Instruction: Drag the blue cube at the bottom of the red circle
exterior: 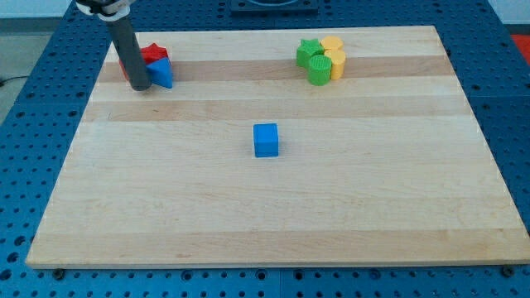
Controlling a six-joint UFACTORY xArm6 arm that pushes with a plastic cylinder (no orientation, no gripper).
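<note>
A blue cube (266, 140) sits alone near the middle of the wooden board (273, 215). At the view's top left, a red block (153, 55), whose shape is unclear, touches another blue block (162, 74) just below it. A sliver of red (122, 68) shows at the left of the rod, mostly hidden behind it. My tip (139, 86) rests on the board right beside the left side of that blue block, far up and left of the blue cube.
At the view's top right is a tight cluster: a green star-like block (308, 51), a green cylinder (319, 69), and two yellow blocks (331, 43) (338, 64). The board lies on a blue perforated table (33, 124).
</note>
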